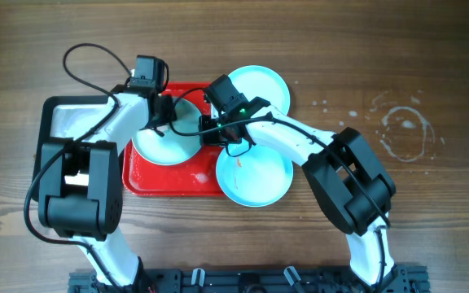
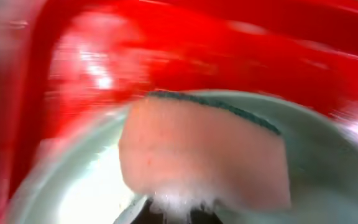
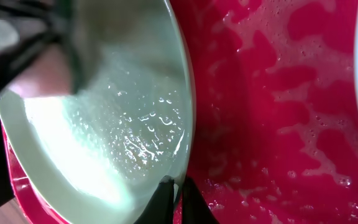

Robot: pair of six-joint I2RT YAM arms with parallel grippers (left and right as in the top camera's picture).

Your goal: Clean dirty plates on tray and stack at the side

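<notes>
right end effector point(image 3: 175, 188) pinches foamy plate point(image 3: 126, 118)

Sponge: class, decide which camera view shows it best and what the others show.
Left wrist: the sponge sits mid-frame, pink with a green edge, foamy, pressed on a plate, though blurred. Right wrist shows only a pinkish blur at the top left. Overhead hides it under the left arm.
</notes>
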